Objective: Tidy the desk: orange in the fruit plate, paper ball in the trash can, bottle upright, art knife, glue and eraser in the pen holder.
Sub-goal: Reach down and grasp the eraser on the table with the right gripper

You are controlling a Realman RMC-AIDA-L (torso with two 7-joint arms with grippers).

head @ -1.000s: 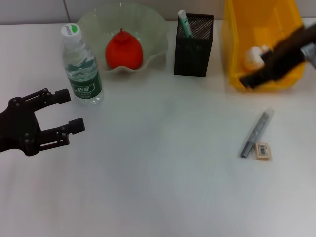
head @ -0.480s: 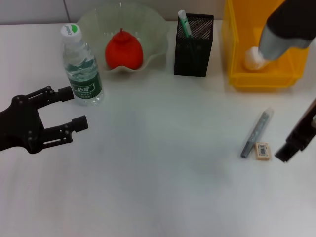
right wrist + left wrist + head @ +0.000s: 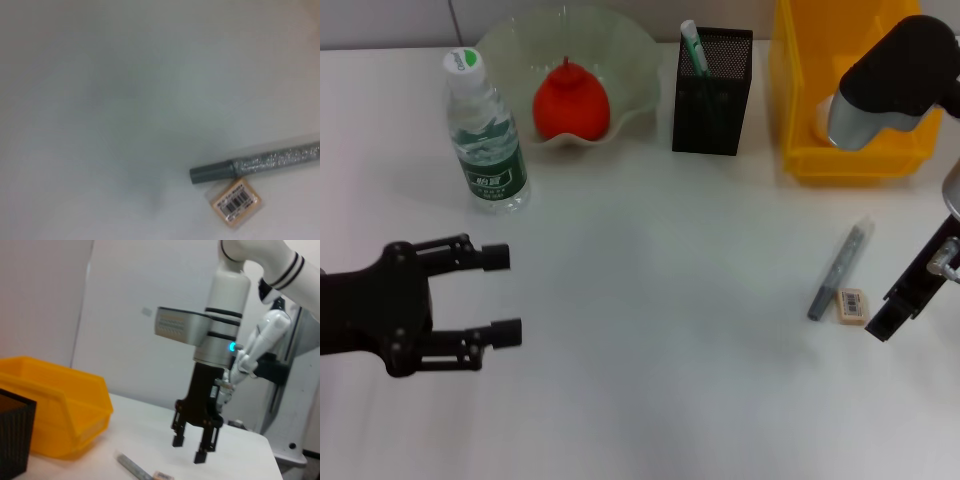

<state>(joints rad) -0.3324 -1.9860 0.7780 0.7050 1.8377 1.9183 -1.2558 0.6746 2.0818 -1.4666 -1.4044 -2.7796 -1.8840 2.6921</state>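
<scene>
Two loose items remained on the desk (image 3: 650, 400): the glue (image 3: 839, 271) and the eraser (image 3: 852, 305), touching side by side.
The right gripper (image 3: 196, 449) hung just beside the eraser at its 3 o'clock, jaws wide open and empty. A clean pick likely called for centring over the small block and closing across its short sides without nudging the glue at its 10 o'clock. The pen holder (image 3: 711, 92) stood well apart at 11 o'clock. The left gripper (image 3: 500, 295) waited wide open, empty.
</scene>
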